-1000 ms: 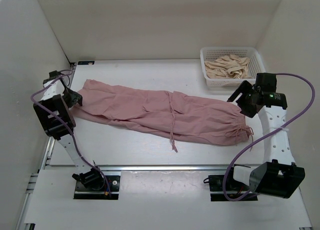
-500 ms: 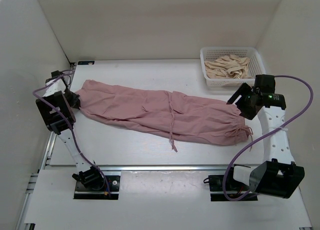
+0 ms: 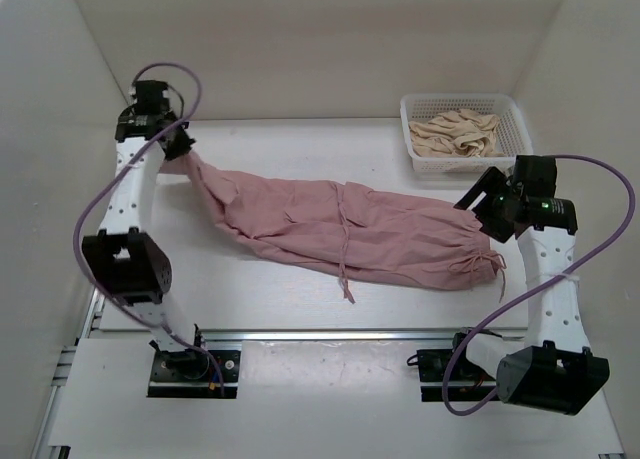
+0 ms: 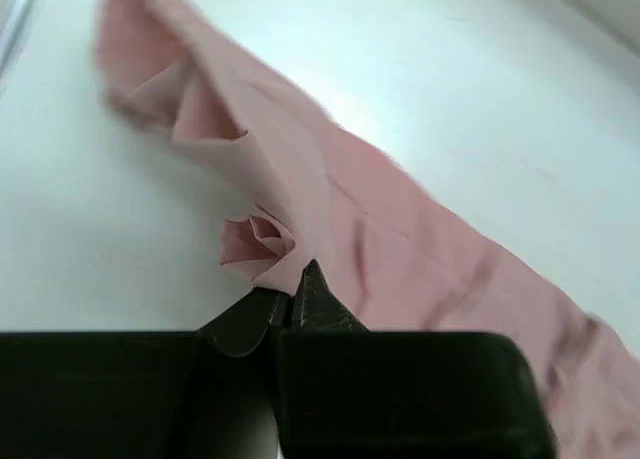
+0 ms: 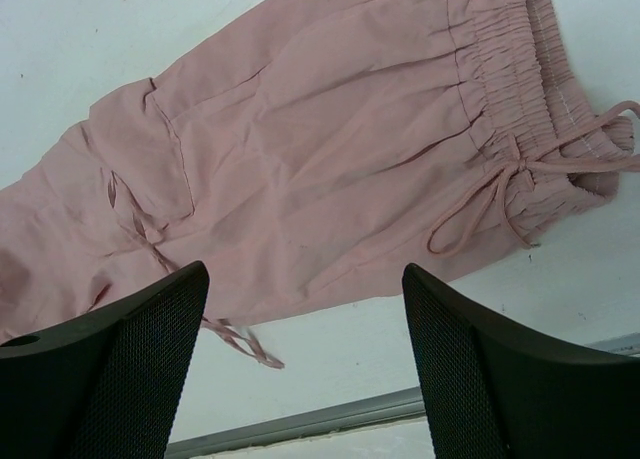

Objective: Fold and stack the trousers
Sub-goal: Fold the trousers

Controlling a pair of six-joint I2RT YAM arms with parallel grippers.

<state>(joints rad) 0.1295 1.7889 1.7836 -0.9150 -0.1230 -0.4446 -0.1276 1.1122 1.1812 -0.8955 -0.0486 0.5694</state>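
left gripper (image 3: 175,147) pinching end of long dusty-pink thin wrinkled trousers (image 3: 340,224) farthest from white mesh basket (image 3: 460,98) | right gripper (image 3: 477,187) hovering, spread apart, over basket-side gathered end | risking shallow pinch slipping mid-fold

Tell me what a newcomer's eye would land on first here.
The long dusty-pink trousers stretched across the table stand out first. The left tool is pinched shut on their far-left end, lifting it off the surface, while the right tool hangs open above the gathered drawstring end at the right. A white basket of beige cloth sits in the far right corner.
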